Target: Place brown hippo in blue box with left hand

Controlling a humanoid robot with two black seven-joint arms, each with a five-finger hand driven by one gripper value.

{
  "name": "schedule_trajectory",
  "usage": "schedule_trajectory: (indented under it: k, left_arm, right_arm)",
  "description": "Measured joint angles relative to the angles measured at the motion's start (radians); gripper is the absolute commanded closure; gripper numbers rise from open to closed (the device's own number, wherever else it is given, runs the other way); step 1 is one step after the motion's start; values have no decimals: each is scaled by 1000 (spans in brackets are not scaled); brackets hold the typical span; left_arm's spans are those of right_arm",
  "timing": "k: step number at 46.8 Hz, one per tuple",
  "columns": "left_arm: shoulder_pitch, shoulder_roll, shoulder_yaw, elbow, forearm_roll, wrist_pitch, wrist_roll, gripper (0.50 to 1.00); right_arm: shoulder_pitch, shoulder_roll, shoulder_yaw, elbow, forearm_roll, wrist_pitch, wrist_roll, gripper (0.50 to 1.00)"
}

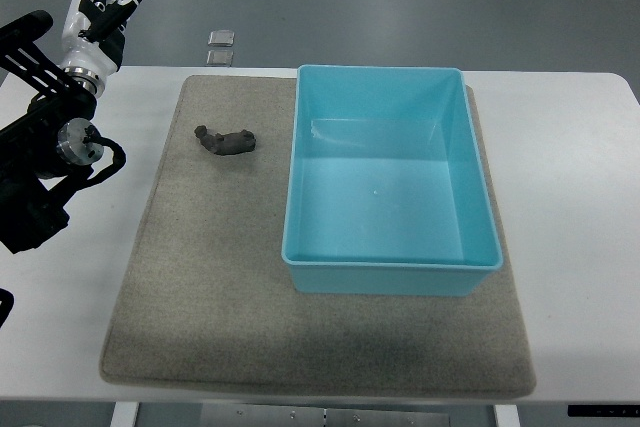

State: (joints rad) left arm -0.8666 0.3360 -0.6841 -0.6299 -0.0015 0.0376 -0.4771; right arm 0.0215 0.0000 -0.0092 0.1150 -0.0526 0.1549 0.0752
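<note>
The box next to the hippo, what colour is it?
The box is light blue, seen clearly in the top view.

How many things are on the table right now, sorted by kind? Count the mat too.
Toy animals: 1, the brown hippo, lying on the mat left of the box
Boxes: 1, the blue box, nothing inside
Mats: 1, the grey mat
Total: 3
The left hand is raised, holding nothing.
</note>
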Motion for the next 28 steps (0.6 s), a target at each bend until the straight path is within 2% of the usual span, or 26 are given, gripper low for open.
schedule_trajectory:
  k: [18,28]
  left_arm:
    - [6,3,7,0,10,-21,-1,506]
    - [2,16,7,-2,175,-21,-3,506]
  right_arm:
    - [0,0,0,0,0,0,0,564]
    - [0,0,0,0,0,0,0,564]
